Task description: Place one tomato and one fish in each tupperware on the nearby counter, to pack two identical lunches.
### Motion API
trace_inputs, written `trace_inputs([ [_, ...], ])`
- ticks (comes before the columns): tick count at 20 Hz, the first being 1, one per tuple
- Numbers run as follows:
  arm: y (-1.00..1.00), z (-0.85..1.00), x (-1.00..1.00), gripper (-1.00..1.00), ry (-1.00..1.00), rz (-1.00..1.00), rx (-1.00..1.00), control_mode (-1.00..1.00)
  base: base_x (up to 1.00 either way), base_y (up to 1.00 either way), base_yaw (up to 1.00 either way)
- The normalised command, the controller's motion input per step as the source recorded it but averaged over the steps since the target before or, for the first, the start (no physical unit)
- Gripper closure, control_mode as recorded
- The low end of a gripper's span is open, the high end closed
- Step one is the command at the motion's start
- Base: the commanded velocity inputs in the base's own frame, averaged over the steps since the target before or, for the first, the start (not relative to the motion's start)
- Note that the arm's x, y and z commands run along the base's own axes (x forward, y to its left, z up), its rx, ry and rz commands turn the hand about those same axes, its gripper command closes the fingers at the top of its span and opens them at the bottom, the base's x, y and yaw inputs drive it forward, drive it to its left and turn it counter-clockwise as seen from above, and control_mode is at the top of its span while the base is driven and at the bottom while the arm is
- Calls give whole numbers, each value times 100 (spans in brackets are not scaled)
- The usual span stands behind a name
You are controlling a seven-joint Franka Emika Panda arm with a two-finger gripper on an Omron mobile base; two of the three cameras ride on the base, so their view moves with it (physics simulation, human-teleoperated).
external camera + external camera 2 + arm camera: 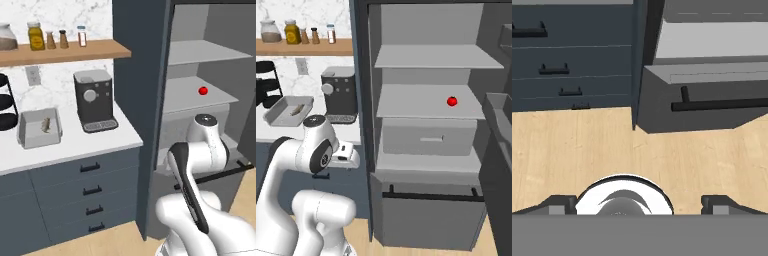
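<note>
The gripper (pixel 639 205) hangs low with its jaws spread wide and nothing between them, just the robot's own white round base below and bare wooden floor (pixel 572 150) ahead. The two dark fingertips (pixel 559 204) sit at opposite sides of the hand view.

Past the jaws, across the floor, the bottom fridge drawer (pixel 707 100) with its long black bar handle is ahead and a bit right, and the dark blue-grey cabinet drawers (pixel 572 55) with small black handles are ahead to the left.

Task stuff is all well above and away from the jaws. The tomato (pixel 452 101) sits alone on a middle shelf of the open fridge (pixel 426 100), toward the shelf's right side. A tupperware (pixel 39 129) sits on the white counter (pixel 90 142), far up and left of the jaws, with one fish (pixel 46 125) lying inside it. Beside that tray stands a black and grey coffee machine (pixel 94 100). Above the counter a wooden wall shelf (pixel 65 51) carries jars and shakers.
</note>
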Motion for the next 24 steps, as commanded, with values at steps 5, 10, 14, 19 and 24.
trace_inputs([
  [5, 0, 0, 0, -100, 0, 0, 0, 100, 25, -62, -38],
  [10, 0, 0, 0, -100, 0, 0, 0, 100, 6, -31, -29],
  [14, 0, 0, 0, -100, 0, 0, 0, 100, 34, -23, -22],
  [19, 0, 0, 0, -100, 0, 0, 0, 100, 60, -49, -3],
  [24, 0, 0, 0, -100, 0, 0, 0, 100, 51, -25, 0],
])
